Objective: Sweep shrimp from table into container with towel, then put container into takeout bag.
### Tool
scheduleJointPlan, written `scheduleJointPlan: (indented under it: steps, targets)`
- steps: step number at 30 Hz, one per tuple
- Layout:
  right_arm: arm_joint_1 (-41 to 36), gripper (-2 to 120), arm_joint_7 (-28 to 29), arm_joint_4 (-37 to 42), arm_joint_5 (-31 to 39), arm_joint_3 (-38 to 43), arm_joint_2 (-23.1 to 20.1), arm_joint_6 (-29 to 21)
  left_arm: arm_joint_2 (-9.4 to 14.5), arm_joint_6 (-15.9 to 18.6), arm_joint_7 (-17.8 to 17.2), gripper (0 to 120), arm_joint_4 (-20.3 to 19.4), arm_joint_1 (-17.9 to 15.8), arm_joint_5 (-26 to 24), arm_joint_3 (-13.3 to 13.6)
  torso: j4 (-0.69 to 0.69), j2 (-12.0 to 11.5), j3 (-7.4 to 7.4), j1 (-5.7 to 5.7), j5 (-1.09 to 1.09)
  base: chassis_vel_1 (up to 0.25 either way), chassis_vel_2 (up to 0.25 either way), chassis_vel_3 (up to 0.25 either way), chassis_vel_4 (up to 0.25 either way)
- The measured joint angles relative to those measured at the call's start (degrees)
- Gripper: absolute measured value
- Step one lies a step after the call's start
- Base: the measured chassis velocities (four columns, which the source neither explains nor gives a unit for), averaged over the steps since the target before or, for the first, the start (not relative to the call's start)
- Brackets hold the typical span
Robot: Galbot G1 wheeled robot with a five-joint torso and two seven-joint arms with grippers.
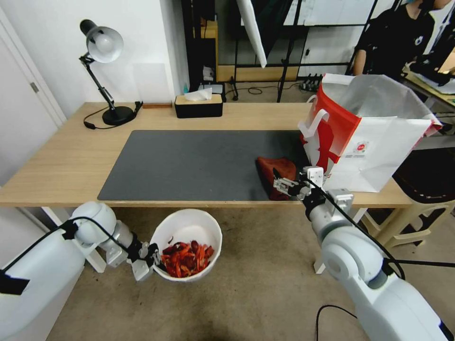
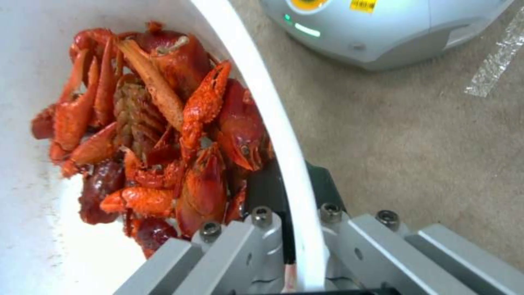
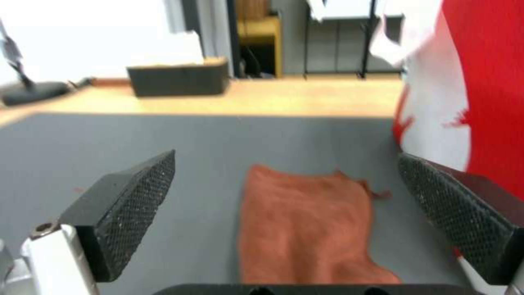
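The container [image 1: 187, 245] is held below the tabletop [image 1: 57, 161] edge, in the lower middle of the head view, its rim clamped by the left hand [image 1: 150, 263]; the shrimp [image 1: 186, 258] are piled inside it. The towel [image 1: 277, 176] lies flat on the grey mat [image 1: 189, 163], just beyond the right hand [image 1: 283, 184], whose pads [image 3: 136, 209] are spread wide apart. The takeout bag [image 1: 369, 142] stands upright at right; its small red logo cannot be read.
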Motion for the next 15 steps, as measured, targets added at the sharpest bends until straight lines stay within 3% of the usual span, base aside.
scheduleJointPlan:
  steps: [9, 13, 15]
  targets:
    - [-6.05, 100, -4.30, 1.17, -7.35, 0.95, 2.92, 6.92, 1.61, -0.70, -0.98, 0, -8.60, 7.62, 1.95, -2.85, 0.02, 0.00, 0.00, 0.00, -0.01, 0.000, 0.000, 0.000, 0.000]
    - [-9.12, 100, -6.93, 0.09, -10.79, 1.78, 4.31, 12.12, 2.37, -0.67, -1.21, 0, -11.43, 9.03, 1.80, -3.94, 0.01, 0.00, 0.00, 0.00, -0.01, 0.000, 0.000, 0.000, 0.000]
    - [-12.04, 100, -9.30, -1.17, -14.60, 3.49, 6.13, 17.81, 2.95, -0.52, -1.26, 0, -13.45, 9.51, 1.12, -5.20, 0.00, 0.00, 0.00, 0.00, -0.01, 0.000, 0.000, 0.000, 0.000]
